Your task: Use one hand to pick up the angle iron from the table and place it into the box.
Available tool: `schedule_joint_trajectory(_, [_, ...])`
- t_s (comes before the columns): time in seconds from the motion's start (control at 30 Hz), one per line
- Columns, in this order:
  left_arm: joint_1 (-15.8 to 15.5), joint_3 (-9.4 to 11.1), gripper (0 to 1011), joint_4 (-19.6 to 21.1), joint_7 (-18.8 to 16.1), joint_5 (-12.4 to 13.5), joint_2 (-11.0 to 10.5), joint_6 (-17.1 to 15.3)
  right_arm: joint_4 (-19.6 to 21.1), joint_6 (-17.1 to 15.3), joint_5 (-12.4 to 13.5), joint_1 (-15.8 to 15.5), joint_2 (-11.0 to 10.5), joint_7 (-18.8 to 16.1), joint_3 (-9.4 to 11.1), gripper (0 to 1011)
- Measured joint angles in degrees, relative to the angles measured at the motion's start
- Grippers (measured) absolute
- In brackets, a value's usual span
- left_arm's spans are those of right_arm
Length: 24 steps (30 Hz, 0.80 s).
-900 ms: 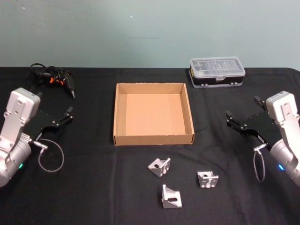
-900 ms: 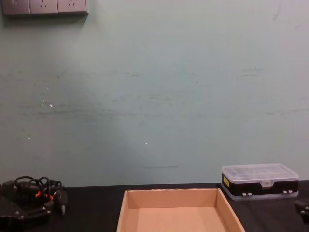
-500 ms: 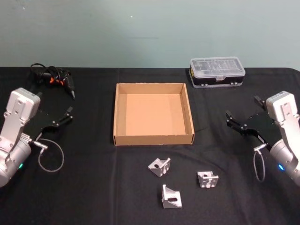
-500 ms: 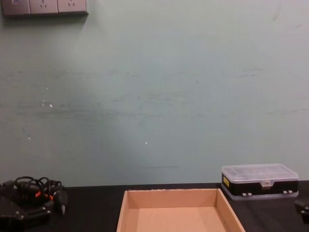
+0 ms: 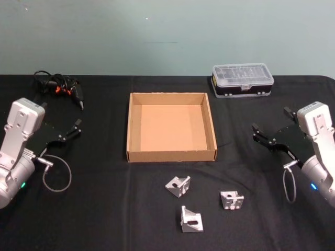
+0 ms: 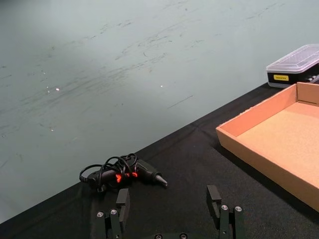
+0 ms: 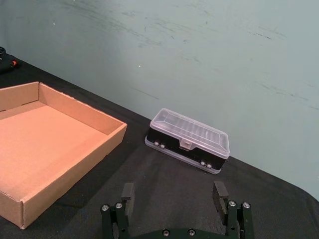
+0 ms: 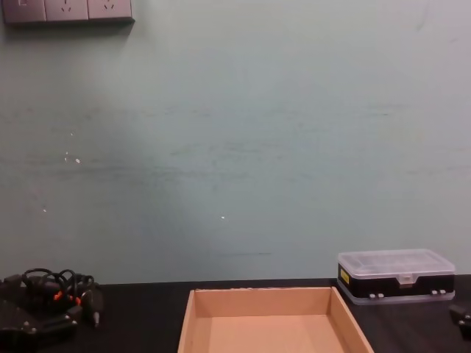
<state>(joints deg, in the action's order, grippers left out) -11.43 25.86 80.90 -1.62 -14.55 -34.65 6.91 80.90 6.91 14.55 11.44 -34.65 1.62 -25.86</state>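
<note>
Three silver angle irons lie on the black table (image 5: 104,209) in front of the box: one (image 5: 178,185) nearest it, one (image 5: 232,200) to the right, one (image 5: 191,219) closest to me. The tan cardboard box (image 5: 171,155) sits in the middle with nothing in it; its walls (image 6: 259,114) (image 7: 75,107) also appear from both wrists and from the chest (image 8: 261,303). My left gripper (image 5: 60,115) hovers open at the table's left, its fingers (image 6: 122,196) wide apart. On the right, my right gripper (image 5: 270,120) is open too, fingers (image 7: 219,191) spread and holding nothing.
A clear-lidded black organiser case (image 5: 242,79) stands at the back right, also in the right wrist view (image 7: 188,139). A black tool with a tangled cable (image 5: 58,86) lies at the back left (image 6: 124,172). A pale green wall backs the table.
</note>
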Motion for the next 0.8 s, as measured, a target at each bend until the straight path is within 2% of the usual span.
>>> schedule_joint_trajectory(0.8, [0.0,0.0,1011,0.0,0.0,0.0,0.0,0.0,0.0,0.0,0.0,0.0,0.0,0.0,0.0,1000])
